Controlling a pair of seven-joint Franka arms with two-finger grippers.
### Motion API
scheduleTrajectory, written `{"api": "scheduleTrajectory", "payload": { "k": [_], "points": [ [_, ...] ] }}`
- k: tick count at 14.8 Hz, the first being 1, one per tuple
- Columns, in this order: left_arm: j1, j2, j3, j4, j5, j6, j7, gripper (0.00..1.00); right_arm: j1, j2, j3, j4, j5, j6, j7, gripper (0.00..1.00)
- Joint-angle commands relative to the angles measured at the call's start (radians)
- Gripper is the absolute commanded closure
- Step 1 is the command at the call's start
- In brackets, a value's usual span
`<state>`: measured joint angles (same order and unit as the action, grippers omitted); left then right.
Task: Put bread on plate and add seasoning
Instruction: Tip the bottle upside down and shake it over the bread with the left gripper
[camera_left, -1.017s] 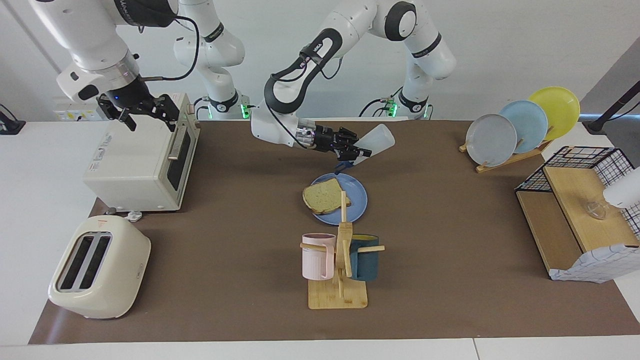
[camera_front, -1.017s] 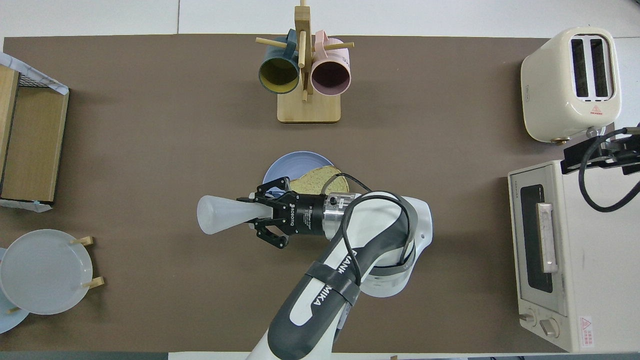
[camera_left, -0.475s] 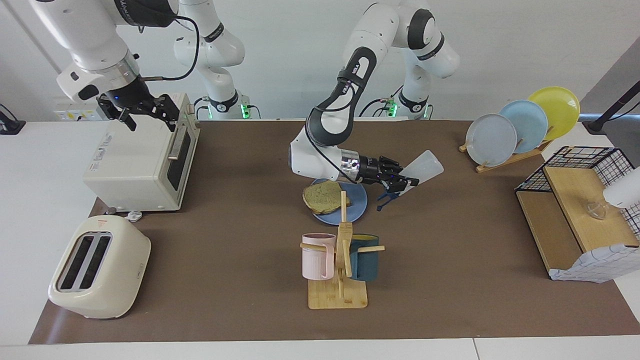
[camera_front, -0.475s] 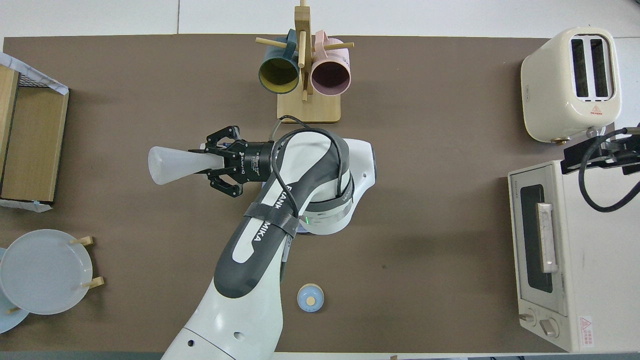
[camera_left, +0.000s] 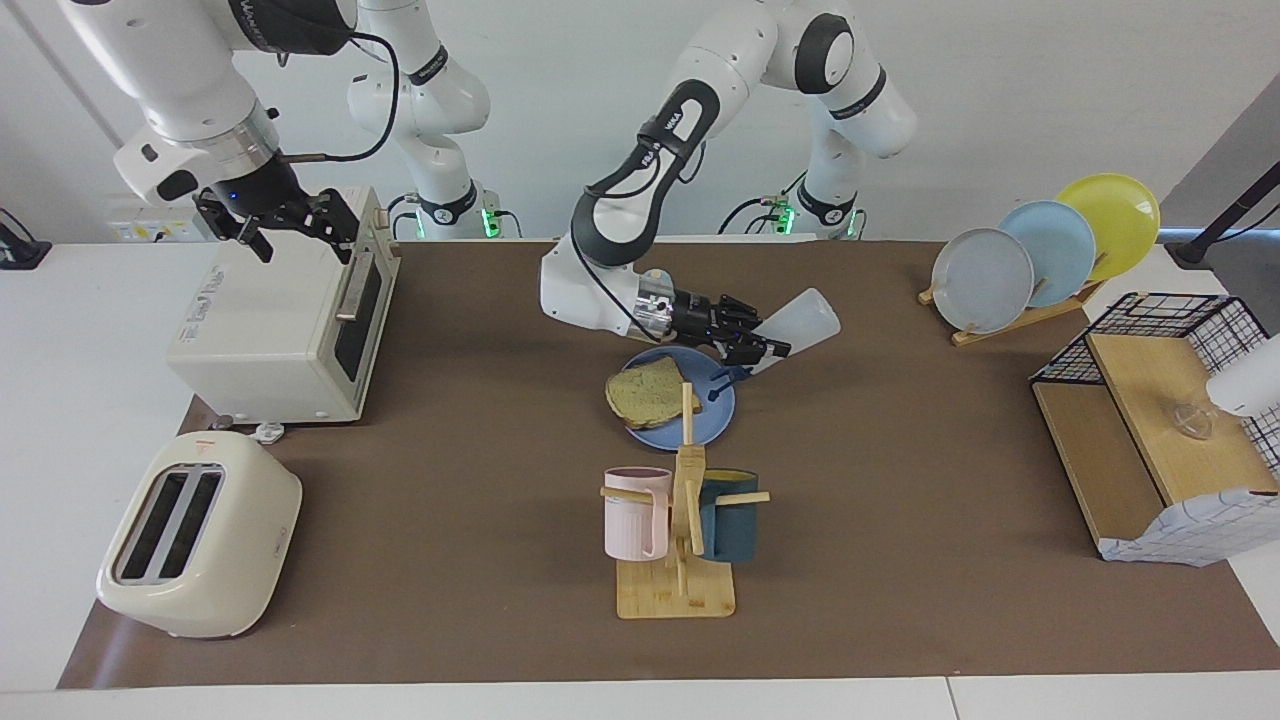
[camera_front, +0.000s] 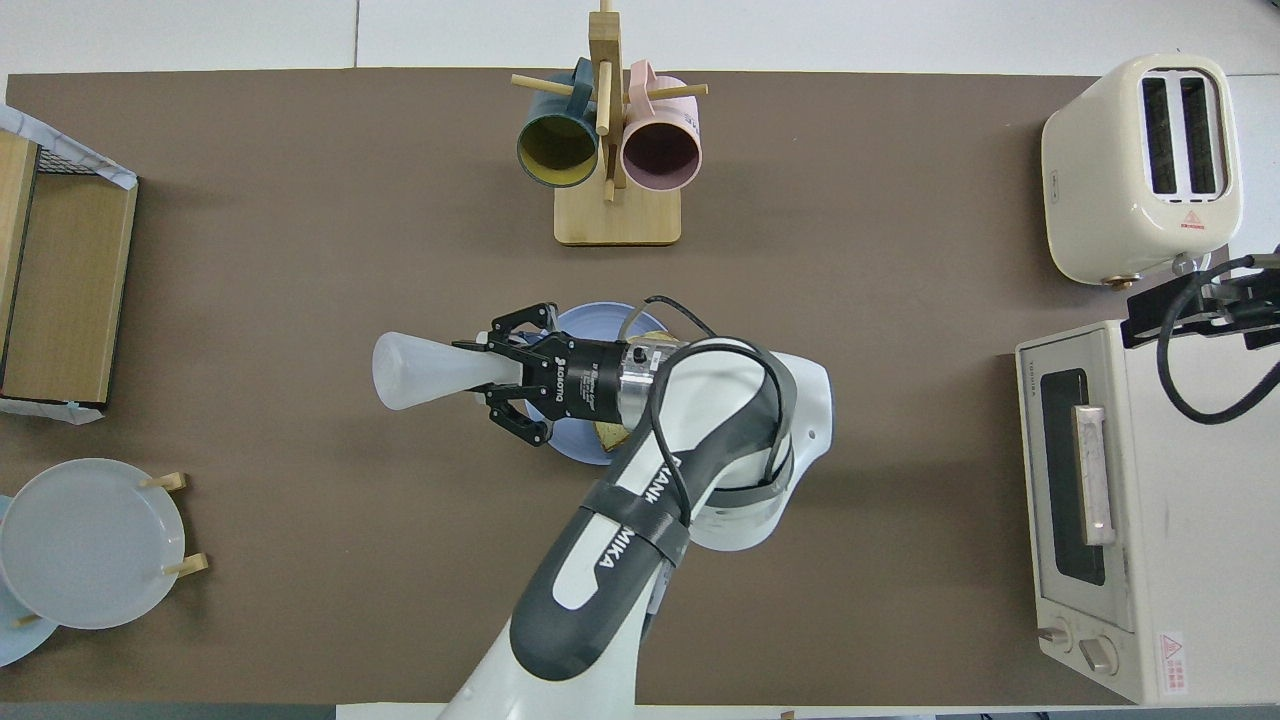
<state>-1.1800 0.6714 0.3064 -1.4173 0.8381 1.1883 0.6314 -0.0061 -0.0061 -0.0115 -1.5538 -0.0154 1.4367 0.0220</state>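
Note:
The bread (camera_left: 648, 392) lies on the blue plate (camera_left: 716, 412) at the table's middle, toward the right arm's end of the plate. My left gripper (camera_left: 760, 350) is shut on the seasoning bottle (camera_left: 802, 320) near its neck. It holds the bottle tilted, cap end down, over the plate's edge beside the bread; the dark cap loop (camera_left: 722, 381) hangs below. In the overhead view the left gripper (camera_front: 490, 372) and bottle (camera_front: 425, 370) cover part of the plate (camera_front: 590, 322), and the arm hides most of the bread. My right gripper (camera_left: 298, 228) waits open above the toaster oven.
A toaster oven (camera_left: 280, 320) and a toaster (camera_left: 200, 535) stand at the right arm's end. A wooden mug rack (camera_left: 685, 510) with two mugs stands just farther from the robots than the plate. A plate rack (camera_left: 1040, 250) and a wire basket with a wooden shelf (camera_left: 1150, 420) stand at the left arm's end.
The left gripper swung the bottle out past the plate toward the left arm's end, then back over the plate's edge. The right arm has not moved.

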Motion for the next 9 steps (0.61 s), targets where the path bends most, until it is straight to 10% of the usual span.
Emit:
{"api": "scheduleTrajectory", "payload": {
  "k": [1,9],
  "points": [
    [-0.072,0.002,0.016,0.017,-0.037,-0.053,0.004,1.00,-0.008,-0.012,0.001,-0.019,0.020,0.008,-0.011,0.00],
    [0.000,0.005,0.017,0.017,-0.030,-0.003,0.004,1.00,-0.008,-0.012,0.001,-0.019,0.020,0.008,-0.011,0.00]
  ]
}}
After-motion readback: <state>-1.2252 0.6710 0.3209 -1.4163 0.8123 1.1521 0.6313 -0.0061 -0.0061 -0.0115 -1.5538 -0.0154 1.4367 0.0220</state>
